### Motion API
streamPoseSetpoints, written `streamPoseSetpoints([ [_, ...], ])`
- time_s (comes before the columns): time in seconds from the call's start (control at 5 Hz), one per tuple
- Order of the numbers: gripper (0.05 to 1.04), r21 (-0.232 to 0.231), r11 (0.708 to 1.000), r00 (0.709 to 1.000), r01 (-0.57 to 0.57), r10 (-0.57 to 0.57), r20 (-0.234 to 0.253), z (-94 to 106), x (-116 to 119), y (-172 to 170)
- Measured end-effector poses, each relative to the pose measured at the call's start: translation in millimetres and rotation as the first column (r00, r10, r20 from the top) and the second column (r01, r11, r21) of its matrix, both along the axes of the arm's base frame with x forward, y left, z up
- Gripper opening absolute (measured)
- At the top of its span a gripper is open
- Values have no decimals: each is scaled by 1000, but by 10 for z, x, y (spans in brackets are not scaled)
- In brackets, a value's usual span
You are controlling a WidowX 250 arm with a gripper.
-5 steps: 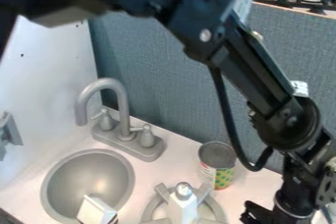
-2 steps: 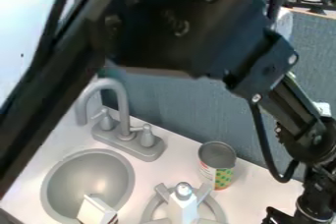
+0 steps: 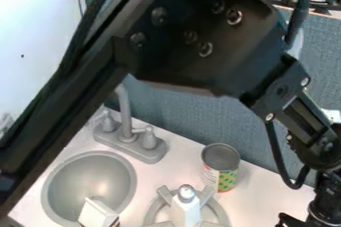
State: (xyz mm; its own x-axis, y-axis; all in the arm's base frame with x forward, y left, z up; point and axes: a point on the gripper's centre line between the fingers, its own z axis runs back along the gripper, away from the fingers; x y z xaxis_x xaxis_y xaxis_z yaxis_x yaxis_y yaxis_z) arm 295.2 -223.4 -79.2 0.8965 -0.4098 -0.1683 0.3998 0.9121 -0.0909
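Tool [image 3: 299, 220] hangs low at right, wide or narrow I cannot tell; can [image 3: 220, 165] stands on counter [image 3: 263, 193], box [image 3: 97, 214] at sink [image 3: 88, 181].

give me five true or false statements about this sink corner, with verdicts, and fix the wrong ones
1. The can stands upright on the white counter. True.
2. The faucet is bright red. False: it is grey.
3. In the picture, the black arm hides part of the faucet. True.
4. The can is on the left of the round sink bowl in the picture. False: it is on the right.
5. The can's label has green and yellow on it. True.
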Motion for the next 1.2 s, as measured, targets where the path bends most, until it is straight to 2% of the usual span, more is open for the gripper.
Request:
streamPoseSetpoints([
  [0.2, 695, 4, 1000, 1000, 2, -2, -15, -66, 20, -31],
  [0.4, 963, 5, 1000, 1000, 16, -16, -18, -88, -4, -63],
  [0.6, 991, -1, 1000, 1000, 14, -14, -18, -109, -72, -40],
  [0.8, 995, 5, 1000, 1000, -12, 12, -15, -28, -205, 72],
  [1.0, 995, 22, 998, 998, -61, 60, 25, 266, -310, 203],
  [1.2, 996, 69, 993, 995, -99, 98, 16, 578, -492, 420],
])
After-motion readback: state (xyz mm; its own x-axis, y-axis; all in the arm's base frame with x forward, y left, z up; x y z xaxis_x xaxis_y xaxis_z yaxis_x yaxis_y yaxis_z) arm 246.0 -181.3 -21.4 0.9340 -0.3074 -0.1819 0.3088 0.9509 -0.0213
